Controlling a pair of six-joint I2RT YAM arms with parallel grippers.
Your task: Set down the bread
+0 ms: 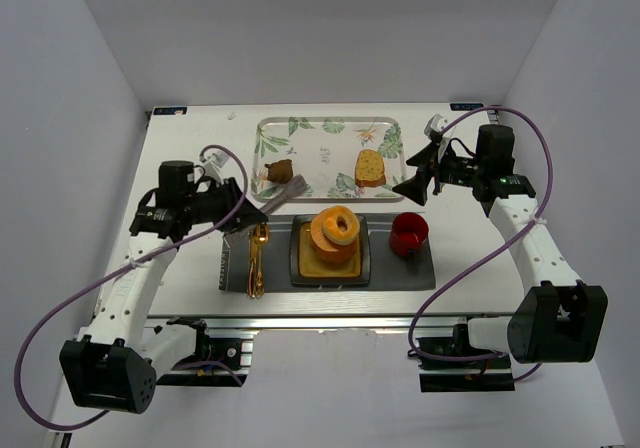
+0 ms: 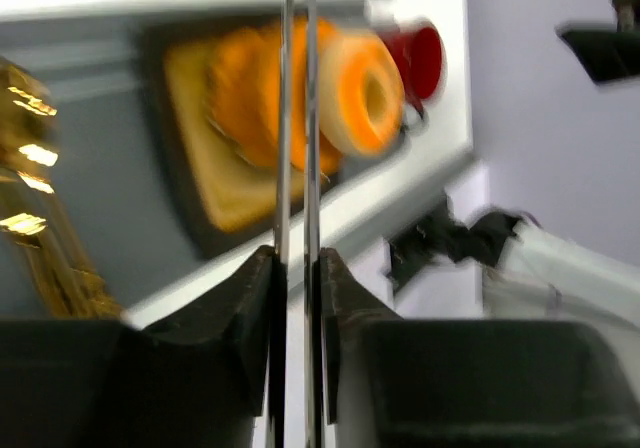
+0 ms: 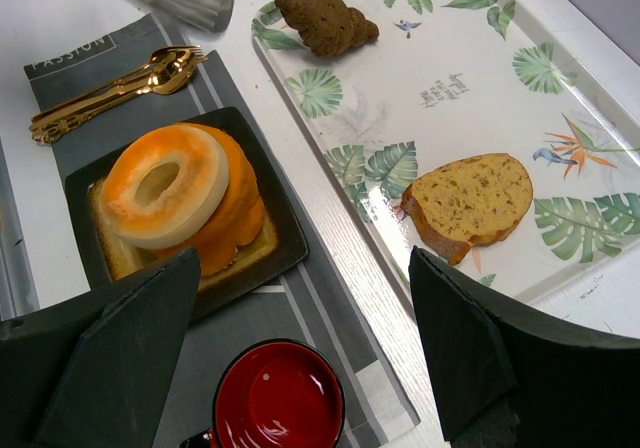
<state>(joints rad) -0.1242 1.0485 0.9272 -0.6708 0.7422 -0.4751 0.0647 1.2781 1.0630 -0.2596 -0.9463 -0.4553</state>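
Note:
A slice of yellow bread [image 1: 370, 168] lies on the right side of the leaf-print tray [image 1: 310, 128]; it also shows in the right wrist view [image 3: 470, 203]. A brown pastry [image 1: 279, 171] lies at the tray's left. A dark square plate [image 1: 300, 268] holds toast, an orange pastry and a ring donut [image 1: 337, 226] stacked. My left gripper [image 1: 245, 213] is shut on metal tongs [image 1: 285, 196], whose tips point toward the brown pastry. My right gripper [image 1: 412, 190] is open and empty, hovering by the tray's right edge.
A red cup [image 1: 408, 234] stands right of the plate on a grey placemat [image 1: 400, 273]. Gold cutlery [image 1: 257, 258] lies on the mat's left part. White walls enclose the table on three sides.

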